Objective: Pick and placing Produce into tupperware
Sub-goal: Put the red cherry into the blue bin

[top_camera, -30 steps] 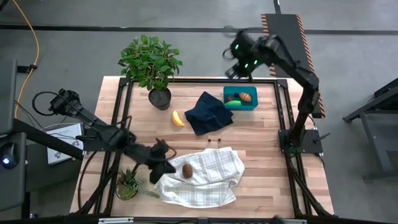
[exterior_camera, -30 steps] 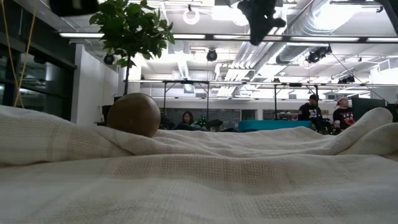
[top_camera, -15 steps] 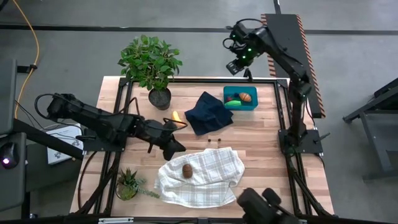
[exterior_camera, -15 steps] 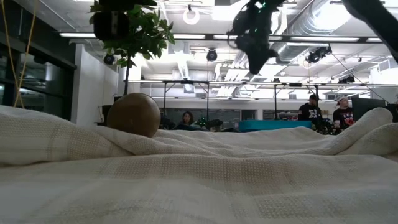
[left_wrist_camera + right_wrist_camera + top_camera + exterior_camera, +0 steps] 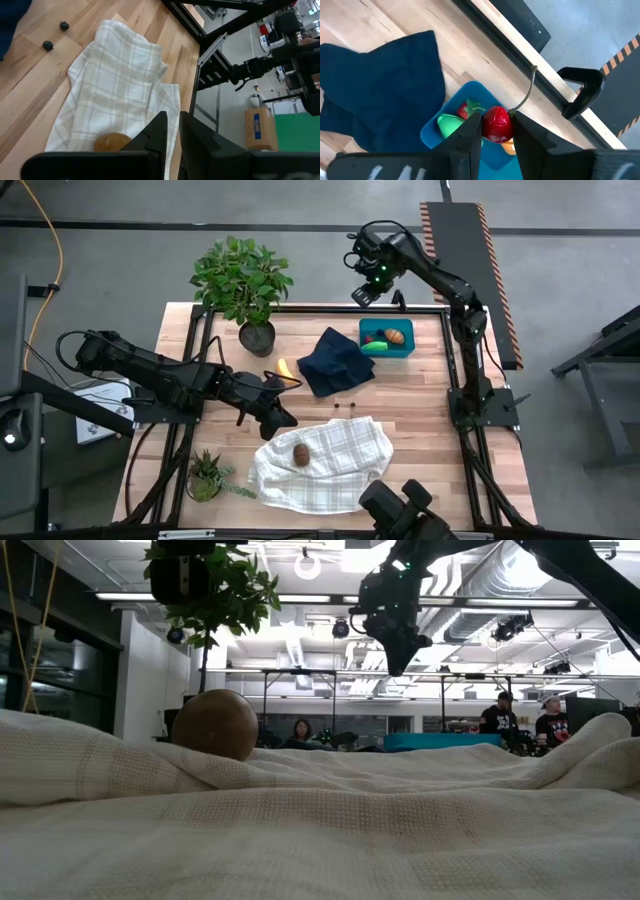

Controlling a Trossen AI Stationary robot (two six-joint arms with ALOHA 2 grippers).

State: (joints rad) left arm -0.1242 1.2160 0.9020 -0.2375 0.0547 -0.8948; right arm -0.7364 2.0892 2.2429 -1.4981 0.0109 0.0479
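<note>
Between right end effector (image 5: 492, 131) fingers, red piece (image 5: 497, 123), perhaps a cherry

An open robotics lab or workshop: exposed ceiling ducts (image 5: 560, 580) and strip lights overhead, a concrete floor (image 5: 300, 270), black metal framing (image 5: 455, 350) around a wooden desk (image 5: 420, 395), and people (image 5: 497, 712) at distant workstations.

Teal-blue tupperware (image 5: 386, 336), yellow banana (image 5: 285, 369), navy cloth (image 5: 336, 361), white plaid towel (image 5: 325, 462), brown kiwi (image 5: 299, 453), red piece (image 5: 497, 121)
</note>
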